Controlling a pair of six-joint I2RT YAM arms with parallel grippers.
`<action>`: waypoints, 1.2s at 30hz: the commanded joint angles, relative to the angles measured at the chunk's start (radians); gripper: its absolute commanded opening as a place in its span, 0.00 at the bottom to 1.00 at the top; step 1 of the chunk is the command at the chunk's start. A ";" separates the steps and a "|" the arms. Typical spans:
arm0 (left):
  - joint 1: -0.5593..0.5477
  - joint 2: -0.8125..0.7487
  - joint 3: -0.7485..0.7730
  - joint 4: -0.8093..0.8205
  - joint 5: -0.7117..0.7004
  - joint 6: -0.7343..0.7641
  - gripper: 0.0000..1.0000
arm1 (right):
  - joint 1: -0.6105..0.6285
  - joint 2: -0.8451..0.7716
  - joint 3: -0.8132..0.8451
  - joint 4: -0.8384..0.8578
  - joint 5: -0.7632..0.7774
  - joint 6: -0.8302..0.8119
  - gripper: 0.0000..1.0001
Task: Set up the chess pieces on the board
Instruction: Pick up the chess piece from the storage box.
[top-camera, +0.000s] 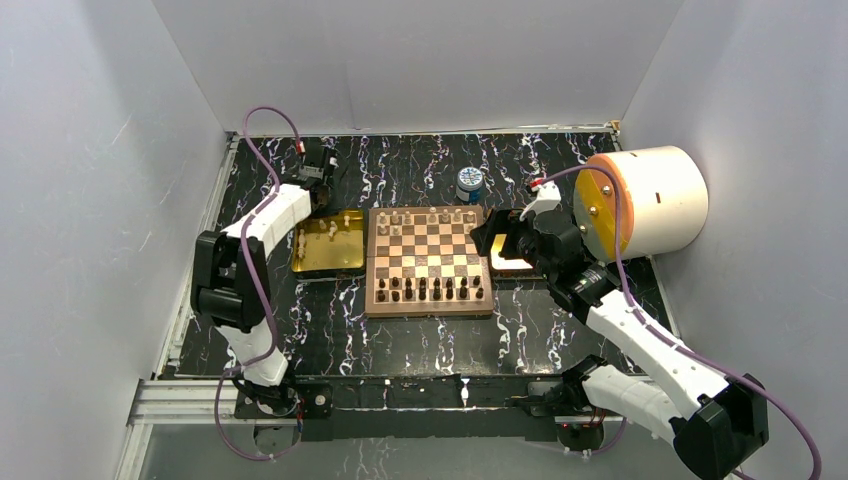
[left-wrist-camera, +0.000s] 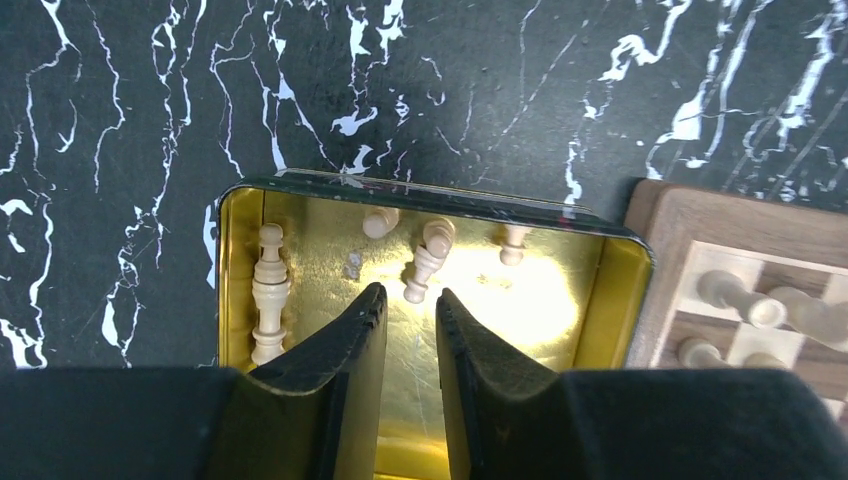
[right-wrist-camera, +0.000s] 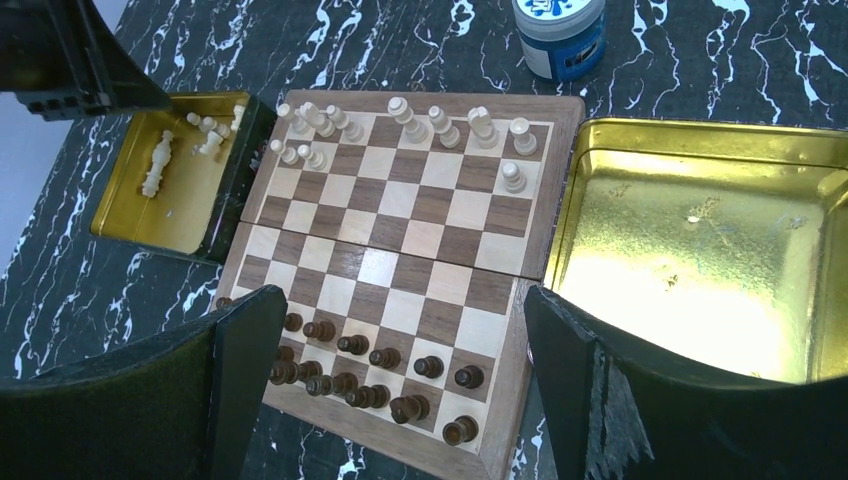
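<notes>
**Left pincer.** The left pincer hangs over the gold tray that lies on the black marbled surface, just left of the board. Its two dark fingers stand a narrow gap apart, with only the bare tray floor between them. One cream piece lies on its side just ahead of the fingertips and is not clamped. A taller cream piece lies along the tray's left wall. Two more lie against the far wall.

**Right pincer.** The right pincer is spread wide and holds nothing. It hovers above the right edge of the board. It is also partly over a second gold tray. This tray touches the board's right edge and has no pieces in it.

**Board and pieces.** The checkered wooden board lies between the two trays. Cream pieces stand along its far two rows. They are crowded at the far left corner and more spread out toward the right. Dark brown pieces fill the near two rows. A blue-and-white jar stands on the surface just beyond the board's far edge.
</notes>
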 joint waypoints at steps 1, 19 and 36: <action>0.029 0.033 -0.017 0.049 0.006 -0.010 0.22 | 0.001 -0.004 0.057 0.040 0.010 0.010 0.99; 0.084 0.117 -0.028 0.106 0.068 0.006 0.20 | 0.000 0.020 0.060 0.047 0.014 0.008 0.99; 0.086 0.092 0.005 0.028 0.092 0.020 0.11 | 0.000 0.031 0.066 0.051 0.004 0.000 0.99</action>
